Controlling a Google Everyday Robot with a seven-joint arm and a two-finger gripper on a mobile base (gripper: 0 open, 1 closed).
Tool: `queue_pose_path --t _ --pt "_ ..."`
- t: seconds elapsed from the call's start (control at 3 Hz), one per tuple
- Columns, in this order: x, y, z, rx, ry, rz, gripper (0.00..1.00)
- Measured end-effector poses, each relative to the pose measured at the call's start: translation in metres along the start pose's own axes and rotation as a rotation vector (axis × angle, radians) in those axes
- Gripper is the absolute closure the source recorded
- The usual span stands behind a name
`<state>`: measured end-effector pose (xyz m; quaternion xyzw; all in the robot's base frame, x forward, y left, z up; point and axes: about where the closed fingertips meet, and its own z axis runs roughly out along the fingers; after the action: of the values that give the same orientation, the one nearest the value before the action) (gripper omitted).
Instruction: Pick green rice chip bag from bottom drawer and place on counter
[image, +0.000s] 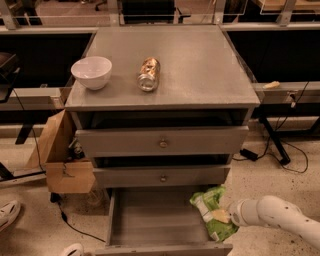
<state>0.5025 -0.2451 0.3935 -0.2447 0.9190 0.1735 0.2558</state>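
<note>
The green rice chip bag (212, 212) is light green with white patches and hangs over the right side of the open bottom drawer (155, 220). My gripper (224, 216), at the end of the white arm coming in from the lower right, is shut on the bag's right side and holds it above the drawer's right edge. The counter (200, 65) is the grey top of the cabinet, above the two upper drawers.
A white bowl (92, 72) and a shiny metal can (149, 74) lying on its side sit on the left part of the counter. A cardboard box (60, 155) stands left of the cabinet. Cables and a table leg (272, 145) lie to the right.
</note>
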Motion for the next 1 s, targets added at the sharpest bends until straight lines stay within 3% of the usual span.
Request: queue_pose_path --t 0.33,0.67,1.0 --pt "-0.002 0.041 -0.064 0.041 0.017 -0.065 1.00" --pt "-0.045 0.086 -0.124 0.046 0.031 -0.108 1.00" --pt "-0.120 0.098 -0.179 0.066 0.058 -0.118 1.00"
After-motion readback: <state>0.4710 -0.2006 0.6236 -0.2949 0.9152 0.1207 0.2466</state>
